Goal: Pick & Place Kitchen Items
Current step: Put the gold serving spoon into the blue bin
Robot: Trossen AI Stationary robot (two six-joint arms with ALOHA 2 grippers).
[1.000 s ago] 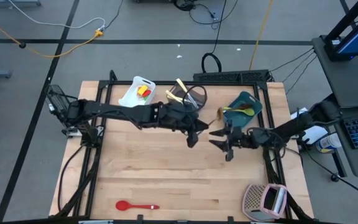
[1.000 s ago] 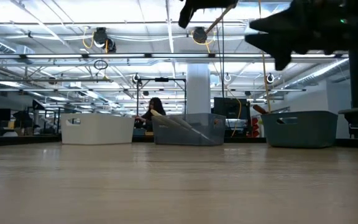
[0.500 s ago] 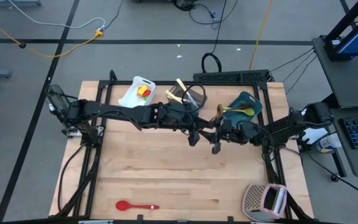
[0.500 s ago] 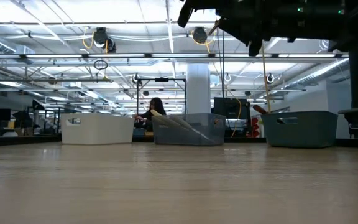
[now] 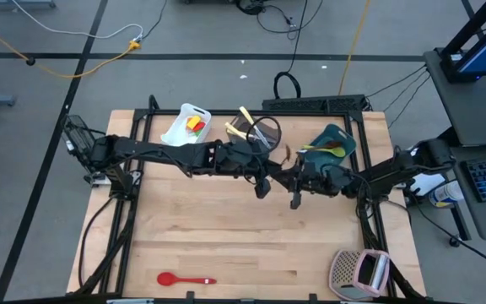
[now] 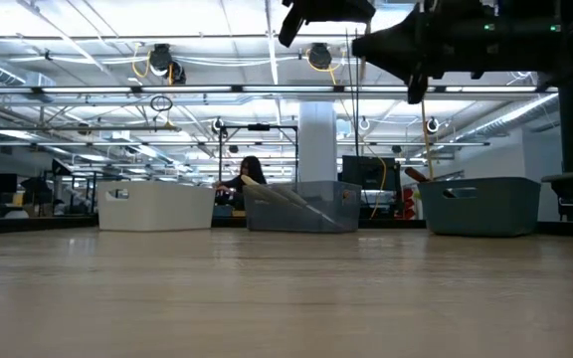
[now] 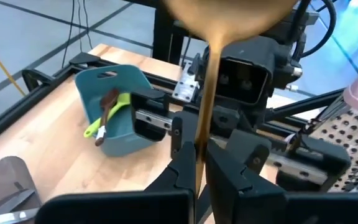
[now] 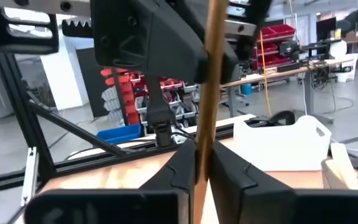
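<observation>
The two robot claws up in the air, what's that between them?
A gold ladle. Each wrist view shows its thin handle pinched by the left gripper and the right gripper together.

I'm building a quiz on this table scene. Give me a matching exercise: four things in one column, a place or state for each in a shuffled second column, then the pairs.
Things:
1. gold ladle
2. red spoon
3. pink basket
4. teal tub

Places or states:
A. at the table's near right corner
B. lying alone near the table's front edge
C. holds a lime-green and a brown spoon
D. gripped between dark fingers, off the table

Pairs: 1-D, 2-B, 3-A, 4-C
</observation>
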